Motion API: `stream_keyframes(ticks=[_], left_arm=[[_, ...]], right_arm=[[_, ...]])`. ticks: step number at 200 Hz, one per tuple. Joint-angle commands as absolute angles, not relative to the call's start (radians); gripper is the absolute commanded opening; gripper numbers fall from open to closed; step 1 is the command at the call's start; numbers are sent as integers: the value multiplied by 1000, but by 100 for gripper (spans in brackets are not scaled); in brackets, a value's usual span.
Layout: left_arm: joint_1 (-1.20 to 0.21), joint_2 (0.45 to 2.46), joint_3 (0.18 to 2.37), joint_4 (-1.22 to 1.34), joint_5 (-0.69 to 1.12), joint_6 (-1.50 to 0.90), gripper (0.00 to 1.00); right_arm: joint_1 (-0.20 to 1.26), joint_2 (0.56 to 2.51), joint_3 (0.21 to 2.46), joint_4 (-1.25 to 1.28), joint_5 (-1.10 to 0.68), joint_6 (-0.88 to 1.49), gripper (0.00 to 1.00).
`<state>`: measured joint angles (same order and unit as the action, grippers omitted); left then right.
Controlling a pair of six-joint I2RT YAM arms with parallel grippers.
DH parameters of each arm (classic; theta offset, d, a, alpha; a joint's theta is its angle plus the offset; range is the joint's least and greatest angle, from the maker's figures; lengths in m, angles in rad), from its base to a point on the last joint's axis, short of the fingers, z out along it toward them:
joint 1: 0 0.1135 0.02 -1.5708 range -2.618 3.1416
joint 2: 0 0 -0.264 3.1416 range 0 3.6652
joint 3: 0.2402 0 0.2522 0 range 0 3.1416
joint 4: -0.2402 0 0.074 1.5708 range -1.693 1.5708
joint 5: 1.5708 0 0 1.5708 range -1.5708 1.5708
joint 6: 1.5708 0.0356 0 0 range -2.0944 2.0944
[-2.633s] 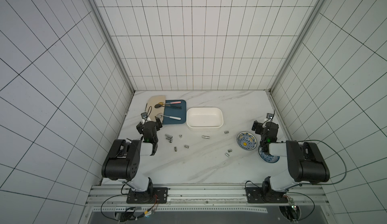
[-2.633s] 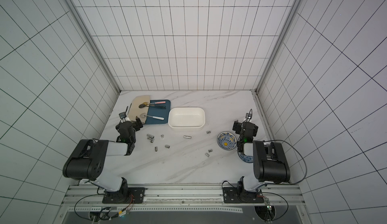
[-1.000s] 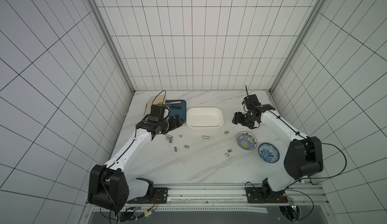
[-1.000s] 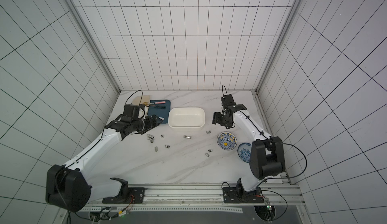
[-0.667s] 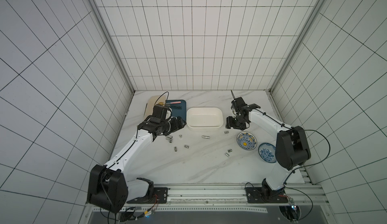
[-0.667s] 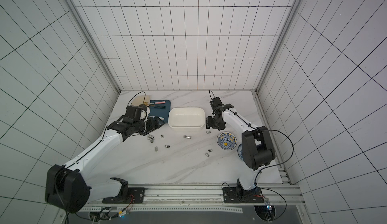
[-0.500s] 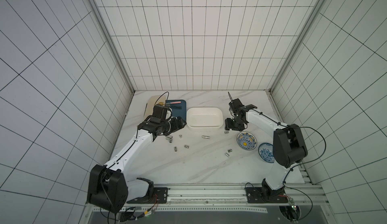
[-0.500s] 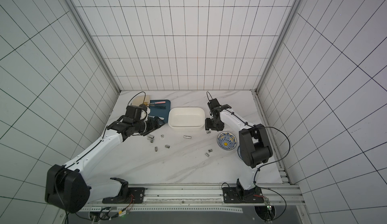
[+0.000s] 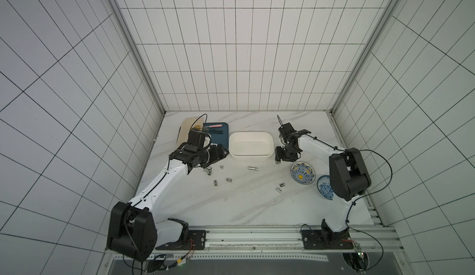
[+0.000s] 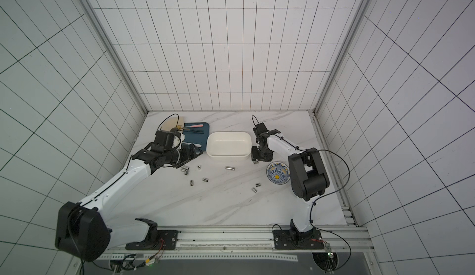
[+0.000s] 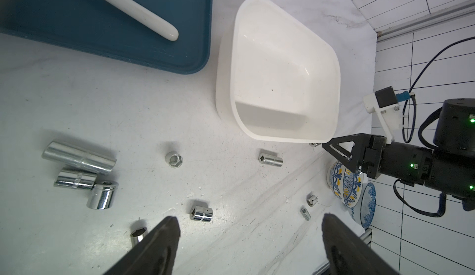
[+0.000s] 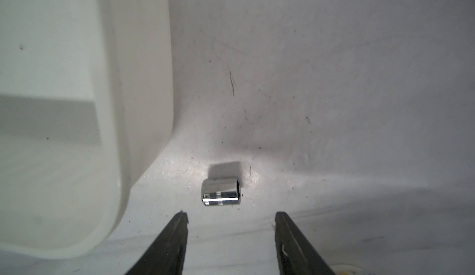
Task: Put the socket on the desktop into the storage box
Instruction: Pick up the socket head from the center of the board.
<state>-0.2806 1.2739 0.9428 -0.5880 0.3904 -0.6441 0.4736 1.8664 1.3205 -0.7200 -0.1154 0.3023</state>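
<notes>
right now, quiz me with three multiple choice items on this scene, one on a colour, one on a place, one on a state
1. What colour is the tray?
A. red
B. dark blue
C. green

2. Where does the socket nearest the right gripper lie, relative to the storage box?
A. inside it
B. on the tray
C. on the desktop just outside it

3. What state is the left gripper in?
A. open, holding nothing
B. shut on a socket
C. shut on the tray's edge

Answers:
1 B: the left wrist view shows a flat dark-blue surface.
2 C: the right wrist view shows it lying on the marble beside the box's rounded corner.
3 A: its jaws stand wide apart with only bare desktop between them.
</notes>
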Motion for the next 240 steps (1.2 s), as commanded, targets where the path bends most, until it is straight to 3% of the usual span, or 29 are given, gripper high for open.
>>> stream_keyframes(ticks=[1, 240], left_arm=[[-286, 1273, 931, -583, 398, -647, 90], [-286, 1266, 887, -560, 402, -675, 90]], right_arm=[[489, 1891, 1336, -704, -117, 295, 56], [523, 1928, 1263, -648, -60, 316, 44]])
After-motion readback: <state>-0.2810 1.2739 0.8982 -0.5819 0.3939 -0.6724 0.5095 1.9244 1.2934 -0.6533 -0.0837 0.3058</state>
